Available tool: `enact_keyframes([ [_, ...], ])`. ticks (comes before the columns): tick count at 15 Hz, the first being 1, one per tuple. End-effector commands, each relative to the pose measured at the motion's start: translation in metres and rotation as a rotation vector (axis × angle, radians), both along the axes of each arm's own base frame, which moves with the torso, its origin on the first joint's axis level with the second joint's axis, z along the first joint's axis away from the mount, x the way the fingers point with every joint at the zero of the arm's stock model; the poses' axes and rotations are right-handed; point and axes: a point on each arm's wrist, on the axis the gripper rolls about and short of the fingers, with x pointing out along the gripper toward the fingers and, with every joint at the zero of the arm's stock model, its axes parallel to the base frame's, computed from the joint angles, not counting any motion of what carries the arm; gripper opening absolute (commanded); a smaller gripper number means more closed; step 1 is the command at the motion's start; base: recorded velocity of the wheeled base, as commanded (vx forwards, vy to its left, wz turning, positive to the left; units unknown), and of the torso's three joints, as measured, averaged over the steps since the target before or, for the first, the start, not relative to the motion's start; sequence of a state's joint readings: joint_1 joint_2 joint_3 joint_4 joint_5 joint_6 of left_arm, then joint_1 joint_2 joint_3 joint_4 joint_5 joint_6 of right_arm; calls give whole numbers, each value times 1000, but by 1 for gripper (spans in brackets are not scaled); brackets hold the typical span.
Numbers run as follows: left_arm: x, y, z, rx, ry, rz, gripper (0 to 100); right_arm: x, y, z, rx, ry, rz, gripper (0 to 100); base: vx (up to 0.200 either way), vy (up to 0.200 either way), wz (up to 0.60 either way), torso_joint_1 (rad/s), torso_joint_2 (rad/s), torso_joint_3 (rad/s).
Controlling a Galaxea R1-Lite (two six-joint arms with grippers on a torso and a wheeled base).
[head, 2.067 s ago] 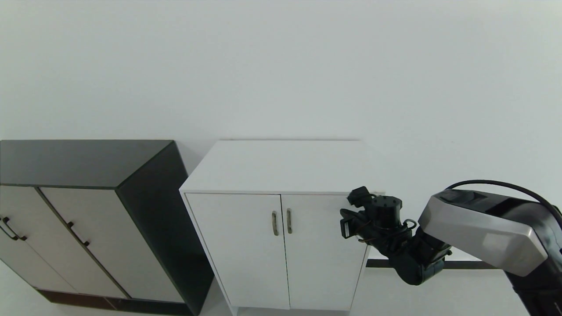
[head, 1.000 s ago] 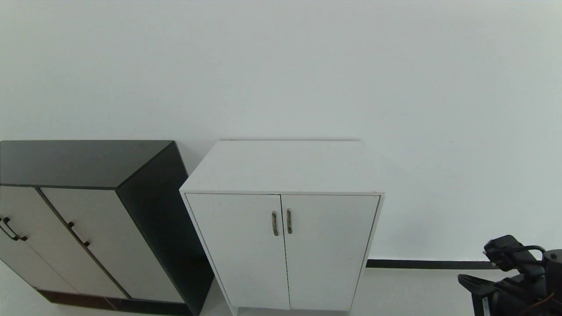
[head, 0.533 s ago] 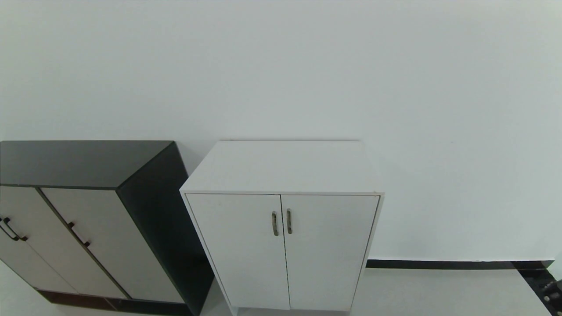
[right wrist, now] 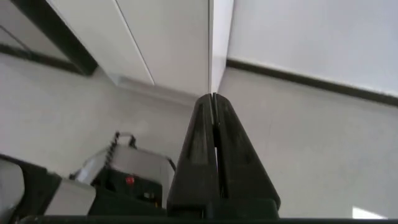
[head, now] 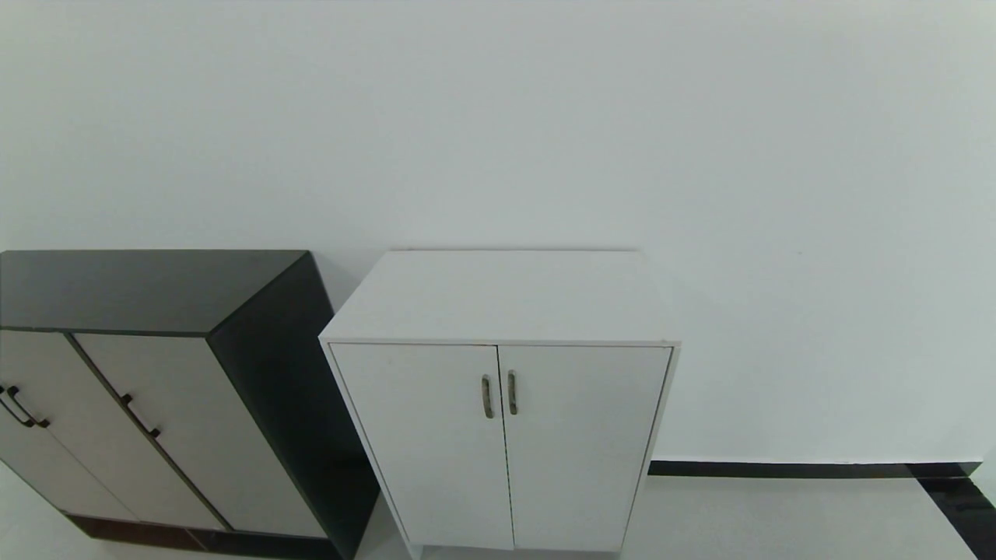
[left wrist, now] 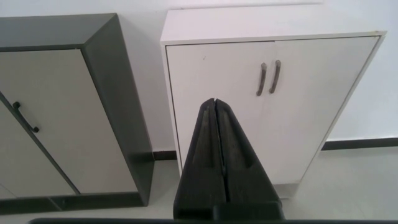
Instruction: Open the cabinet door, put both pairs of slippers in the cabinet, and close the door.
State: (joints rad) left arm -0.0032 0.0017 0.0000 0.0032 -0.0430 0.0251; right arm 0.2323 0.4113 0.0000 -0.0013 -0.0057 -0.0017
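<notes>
Left gripper [left wrist: 216, 104], right gripper [right wrist: 213, 98] both pinched closed, empty; white 2-door wooden cabinet [left wrist: 217, 68] ahead of left, doors shut, so pre-open or finished, can't tell; if pre-open, unclamp, grab grey bar handle [left wrist: 274, 76].

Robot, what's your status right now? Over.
Left claw, right claw both shut, holding nothing. White two-door wooden cabinet: doors closed. Black-sided cabinet with grey doors beside it, not blocking.

The cabinet [head: 498, 299] is plain white all over, its two handles [head: 486, 395] a dull grey-brown. The neighbouring cabinet [head: 272, 373] has a black top and side (doors pale beige, handles black). The wall [head: 545, 117] is white, the skirting strip [head: 778, 468] black and the floor [head: 778, 521] light grey. The left end effector [left wrist: 215, 102] and right end effector [right wrist: 213, 96] are black.
</notes>
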Motion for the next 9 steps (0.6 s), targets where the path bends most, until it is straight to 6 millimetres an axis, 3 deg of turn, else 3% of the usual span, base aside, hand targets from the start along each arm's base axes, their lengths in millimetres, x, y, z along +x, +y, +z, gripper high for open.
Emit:
enact_keyframes([
  [1,0,0,0,-1,0,0,0,-15,-3,0,33,-188,-108,0,0,0,0,0,0,0],
  [3,0,0,0,-1,0,0,0,-24,-4,-1,48,-310,-137,0,0,0,0,0,0,0],
  [9,0,0,0,-1,0,0,0,-24,-4,-1,36,-313,-177,0,0,0,0,0,0,0],
])
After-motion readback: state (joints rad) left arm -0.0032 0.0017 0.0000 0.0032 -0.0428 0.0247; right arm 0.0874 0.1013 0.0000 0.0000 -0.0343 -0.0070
